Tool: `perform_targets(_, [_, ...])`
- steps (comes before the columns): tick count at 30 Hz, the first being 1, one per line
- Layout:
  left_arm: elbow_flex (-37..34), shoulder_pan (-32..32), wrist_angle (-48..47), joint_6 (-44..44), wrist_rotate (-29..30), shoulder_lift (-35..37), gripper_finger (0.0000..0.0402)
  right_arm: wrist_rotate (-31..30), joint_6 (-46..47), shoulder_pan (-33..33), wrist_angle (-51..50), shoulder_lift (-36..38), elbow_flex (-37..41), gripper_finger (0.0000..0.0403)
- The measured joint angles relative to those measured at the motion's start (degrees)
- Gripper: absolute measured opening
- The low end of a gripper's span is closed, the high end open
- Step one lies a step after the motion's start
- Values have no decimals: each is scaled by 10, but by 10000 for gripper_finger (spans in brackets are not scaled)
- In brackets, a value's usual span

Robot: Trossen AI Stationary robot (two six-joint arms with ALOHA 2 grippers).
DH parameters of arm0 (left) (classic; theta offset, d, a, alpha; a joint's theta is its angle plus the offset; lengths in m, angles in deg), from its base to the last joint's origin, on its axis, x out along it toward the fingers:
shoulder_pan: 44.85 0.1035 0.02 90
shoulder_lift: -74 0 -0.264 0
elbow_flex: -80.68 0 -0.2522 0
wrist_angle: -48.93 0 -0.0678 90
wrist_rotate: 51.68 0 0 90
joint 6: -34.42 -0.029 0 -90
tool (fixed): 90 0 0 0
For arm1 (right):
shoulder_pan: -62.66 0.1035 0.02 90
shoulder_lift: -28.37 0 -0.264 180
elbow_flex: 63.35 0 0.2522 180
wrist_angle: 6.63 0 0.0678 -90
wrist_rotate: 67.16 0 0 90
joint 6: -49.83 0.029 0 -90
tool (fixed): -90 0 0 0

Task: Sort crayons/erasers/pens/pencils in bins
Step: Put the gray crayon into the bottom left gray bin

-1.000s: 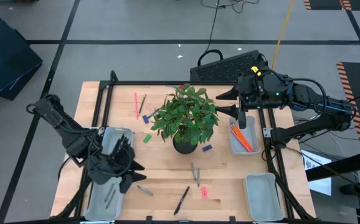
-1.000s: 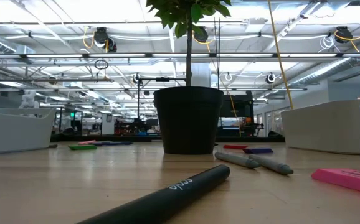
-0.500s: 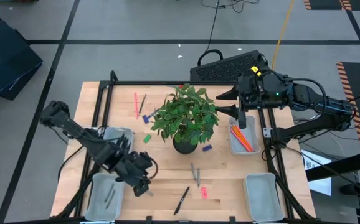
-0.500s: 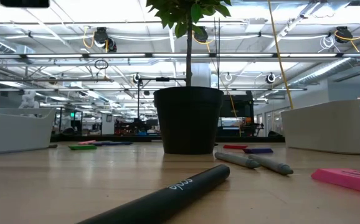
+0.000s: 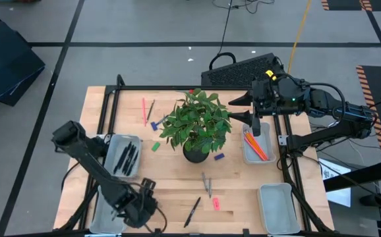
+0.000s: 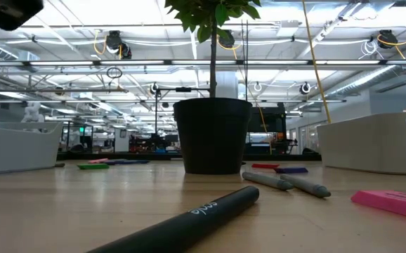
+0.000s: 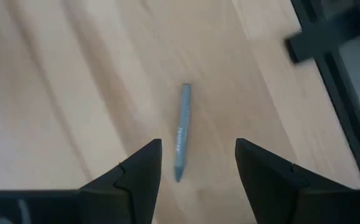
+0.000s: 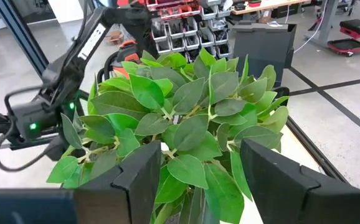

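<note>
Grey crayon (image 7: pixel 181 132) on pale wood is what my left wrist camera shows, lying flat and framed by the left gripper (image 7: pixel 195 163). Its two fingers (image 7: pixel 139 180) are about half open and touch nothing. From above, that gripper (image 5: pixel 140 207) hangs over the near left of the table, just right of the near-left bin (image 5: pixel 100 212).

A second ago it was back over the two left bins. It has since swung out and toward the near edge, empty. I read that as one drop finished and the next pick lined up. The crayon looks well centred, so I judge a straight descent and a squeeze would take it.

The far-left bin (image 5: pixel 113 141) now lies uncovered, with black pens (image 5: pixel 128 158) inside. On the right, nothing has moved. The right gripper (image 5: pixel 254 122) waits with its fingers apart above the far-right bin (image 5: pixel 267 158), which holds the orange pencils (image 5: pixel 255 145). Its own camera looks straight into leaves.

Plenty is left on the table:
- A loose pen (image 5: pixel 192 212), a pink eraser (image 5: pixel 215 204) and two more crayons (image 5: pixel 207 183) lie near centre.
- A purple eraser (image 5: pixel 219 157) lies just right of the pot (image 5: pixel 196 154).
- A green eraser (image 5: pixel 155 147), a blue eraser (image 5: pixel 154 124) and a pink pencil (image 5: pixel 144 110) lie far left of it.

The plant (image 5: pixel 197 122) stands mid-table, so I expect its foliage to crowd any reach to the pieces beside it.
</note>
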State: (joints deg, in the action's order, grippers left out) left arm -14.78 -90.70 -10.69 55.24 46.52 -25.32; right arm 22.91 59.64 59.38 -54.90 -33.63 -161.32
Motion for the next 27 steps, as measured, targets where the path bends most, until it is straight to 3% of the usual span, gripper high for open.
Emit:
perform_targets(6, [0,18,71,-26,-21,-58,207,0,0,0,0,0,0,212])
perform_targets(14, [0,45,63,16,-41,-104,196,0,0,0,0,0,0,212])
perform_targets(20, [3,44,64,21,-52,-125,141,0,0,0,0,0,0,212])
perform_targets(27, [3,39,66,21,-48,-142,47,0,0,0,0,0,0,212])
